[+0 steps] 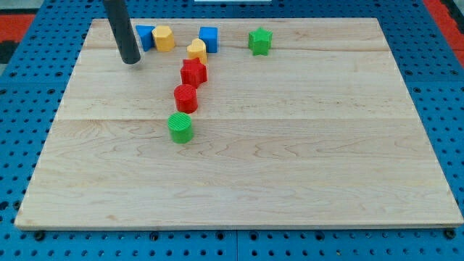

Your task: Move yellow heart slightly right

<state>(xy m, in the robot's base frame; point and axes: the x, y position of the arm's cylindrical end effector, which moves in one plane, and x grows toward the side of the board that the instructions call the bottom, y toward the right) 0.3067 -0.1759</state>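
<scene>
Rod-ended and gripperless, so nothing opens or pinches, my tip (131, 60) stands left of the yellow heart (196, 49), which touches the blue block (209, 38) and red star (193, 72); your rightward push may drag either along.

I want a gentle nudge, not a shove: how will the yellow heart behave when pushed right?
The yellow heart looks squat and flat-based, so it will probably slide, not tip. The blue block sits close on its right, so it may bump that. My tip is well left.
</scene>
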